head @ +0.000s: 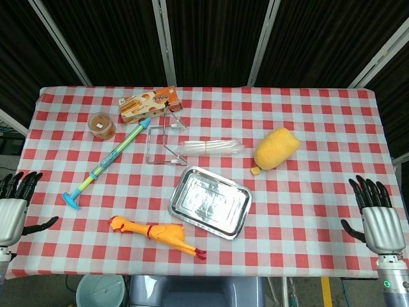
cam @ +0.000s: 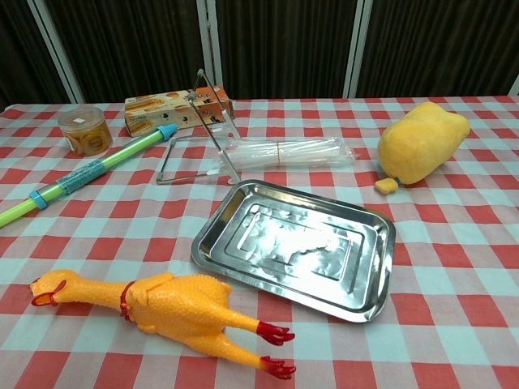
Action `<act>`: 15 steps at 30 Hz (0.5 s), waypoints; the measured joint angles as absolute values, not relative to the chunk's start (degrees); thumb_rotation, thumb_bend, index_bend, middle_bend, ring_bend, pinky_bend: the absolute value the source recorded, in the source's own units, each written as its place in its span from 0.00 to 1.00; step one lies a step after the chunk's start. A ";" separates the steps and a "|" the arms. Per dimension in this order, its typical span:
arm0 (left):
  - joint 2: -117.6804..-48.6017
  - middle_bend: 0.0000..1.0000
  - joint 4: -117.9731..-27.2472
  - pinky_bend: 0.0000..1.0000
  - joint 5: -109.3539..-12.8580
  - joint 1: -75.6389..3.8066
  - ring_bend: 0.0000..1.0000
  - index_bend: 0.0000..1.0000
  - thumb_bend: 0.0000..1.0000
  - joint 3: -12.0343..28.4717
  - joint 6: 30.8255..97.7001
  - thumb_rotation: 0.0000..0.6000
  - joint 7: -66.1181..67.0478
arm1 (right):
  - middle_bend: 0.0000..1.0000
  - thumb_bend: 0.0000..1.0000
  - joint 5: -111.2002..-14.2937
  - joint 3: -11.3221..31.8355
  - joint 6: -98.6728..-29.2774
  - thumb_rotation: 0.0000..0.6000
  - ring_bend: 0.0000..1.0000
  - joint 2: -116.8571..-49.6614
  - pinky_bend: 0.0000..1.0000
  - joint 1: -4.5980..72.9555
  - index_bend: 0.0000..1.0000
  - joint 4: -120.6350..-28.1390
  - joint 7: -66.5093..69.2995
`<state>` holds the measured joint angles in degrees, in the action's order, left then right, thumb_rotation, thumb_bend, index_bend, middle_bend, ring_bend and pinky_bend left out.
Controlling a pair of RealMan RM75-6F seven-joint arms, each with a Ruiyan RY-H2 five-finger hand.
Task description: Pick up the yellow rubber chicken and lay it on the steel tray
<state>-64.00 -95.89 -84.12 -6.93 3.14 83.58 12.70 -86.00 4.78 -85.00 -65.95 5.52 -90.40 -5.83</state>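
Between both hands' spread fingers [head: 19, 184], apparently untouched, lies the rubber chicken [head: 155, 233].

I'm looking at a staged test setup, more lab than home. A desk [head: 307, 217] under a red-checked cloth fills the frame, dark curtains [head: 211, 38] hang behind pale metal struts [head: 165, 41] along the top, and unrelated props sit scattered: a steel tray [head: 210, 202], a plush [head: 277, 148], a snack box [head: 148, 104].

No text can be read: the orange box [cam: 174, 111] at the back left carries printing, but it is too small and blurred.
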 measured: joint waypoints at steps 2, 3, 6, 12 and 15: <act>-64.08 0.10 -95.95 0.00 -84.07 -6.99 0.03 0.09 0.00 3.05 83.44 1.00 12.62 | 0.04 0.26 -85.95 4.78 -84.91 1.00 0.00 -65.93 0.04 5.56 0.00 -90.43 -5.78; -64.14 0.10 -95.92 0.00 -84.15 -7.00 0.03 0.09 0.00 3.08 83.54 1.00 12.58 | 0.04 0.26 -85.95 4.77 -84.90 1.00 0.00 -65.93 0.04 5.57 0.00 -90.43 -5.70; -64.37 0.10 -95.78 0.00 -84.64 -7.03 0.04 0.10 0.00 3.05 83.80 1.00 12.32 | 0.04 0.26 -86.21 4.63 -84.89 1.00 0.00 -65.85 0.04 5.59 0.00 -90.39 -5.54; -64.07 0.14 -96.01 0.02 -85.82 -7.09 0.07 0.15 0.00 2.58 83.86 1.00 10.94 | 0.04 0.26 -87.09 4.32 -85.62 1.00 0.00 -64.95 0.04 5.32 0.00 -90.52 -5.10; -63.86 0.23 -96.12 0.16 -86.60 -7.35 0.16 0.23 0.00 2.49 83.76 1.00 9.78 | 0.04 0.26 -87.56 4.28 -86.20 1.00 0.00 -64.76 0.04 5.17 0.00 -90.74 -4.87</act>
